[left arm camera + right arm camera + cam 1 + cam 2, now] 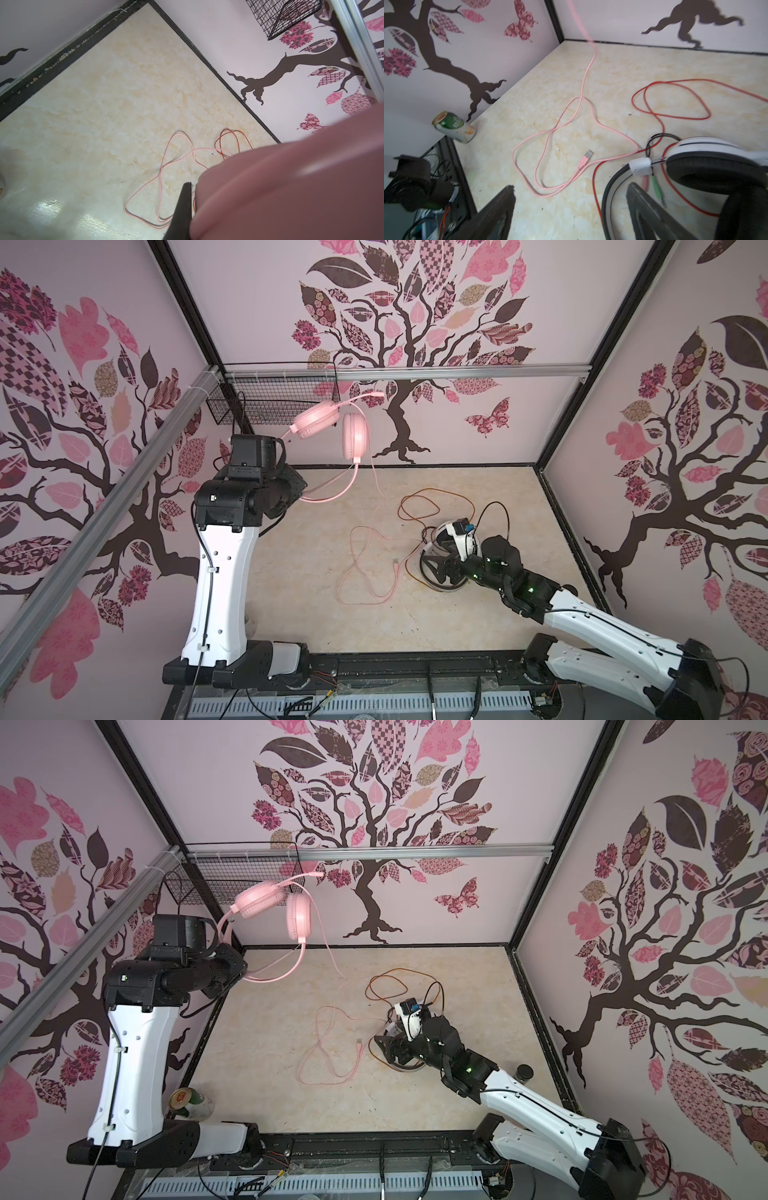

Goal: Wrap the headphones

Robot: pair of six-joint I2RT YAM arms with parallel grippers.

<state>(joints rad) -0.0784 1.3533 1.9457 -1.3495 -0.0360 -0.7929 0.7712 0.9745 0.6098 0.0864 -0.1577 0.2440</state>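
Fingers [185,199] of the left gripper [301,494] are clamped on the headband of the pale pink over-ear headset [353,435]. It hangs in the air just beside the black wire basket [270,404] on the back wall, and its pink cable [552,131] drops to loose loops on the marbled beige tabletop [299,572]. On the other side, the right gripper [571,187] has its fingers [500,207] spread wide and grasps nothing, well above the white-and-black headset [708,148], which lies on the table with its orange-red cable [681,119] sprawled in loops nearby.
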